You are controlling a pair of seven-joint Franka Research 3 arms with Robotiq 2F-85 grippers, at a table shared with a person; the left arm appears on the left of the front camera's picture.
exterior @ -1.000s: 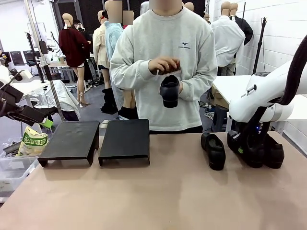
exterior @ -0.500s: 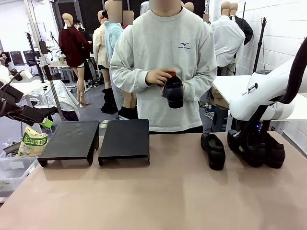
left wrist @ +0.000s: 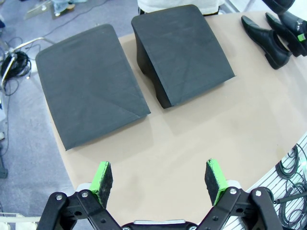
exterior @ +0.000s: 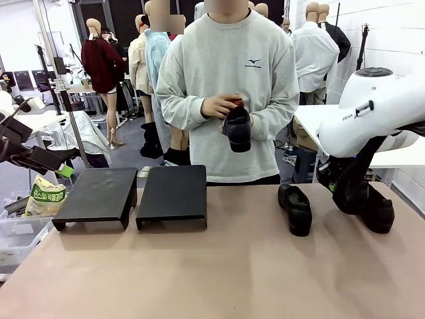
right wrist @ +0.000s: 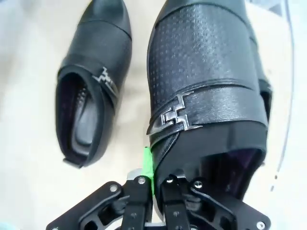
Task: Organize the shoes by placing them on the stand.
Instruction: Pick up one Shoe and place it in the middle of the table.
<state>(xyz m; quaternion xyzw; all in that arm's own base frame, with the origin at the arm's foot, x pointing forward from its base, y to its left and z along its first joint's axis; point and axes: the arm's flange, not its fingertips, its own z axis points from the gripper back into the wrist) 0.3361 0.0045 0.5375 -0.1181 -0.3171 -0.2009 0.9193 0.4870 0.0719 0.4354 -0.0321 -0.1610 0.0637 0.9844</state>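
Note:
My right gripper [right wrist: 156, 175] is shut on the side wall of a black shoe [right wrist: 206, 91] with a metal buckle, near its heel opening. In the front view this gripper [exterior: 340, 186] holds that shoe [exterior: 352, 198] a little above the table at the right. A second shoe [exterior: 380, 210] lies just right of it and a third [exterior: 295, 209] lies to its left. The person's hands hold another black shoe [exterior: 238, 127] at chest height. Two black stands [exterior: 99, 195] [exterior: 174, 193] sit at the table's left. My left gripper [left wrist: 158, 178] hangs open high to the left of the stands [left wrist: 88, 84] [left wrist: 180, 52].
A person in a grey sweatshirt [exterior: 229, 73] stands at the far side. A plastic bin [exterior: 16, 232] with a bag in it sits off the table's left edge. Bare tabletop [exterior: 219, 266] spreads across the middle and front. A white table [exterior: 319, 123] stands behind the right arm.
My right arm has risen and lifted the gripped shoe off the table. The person has turned the shoe in their hands. My left arm has not moved.

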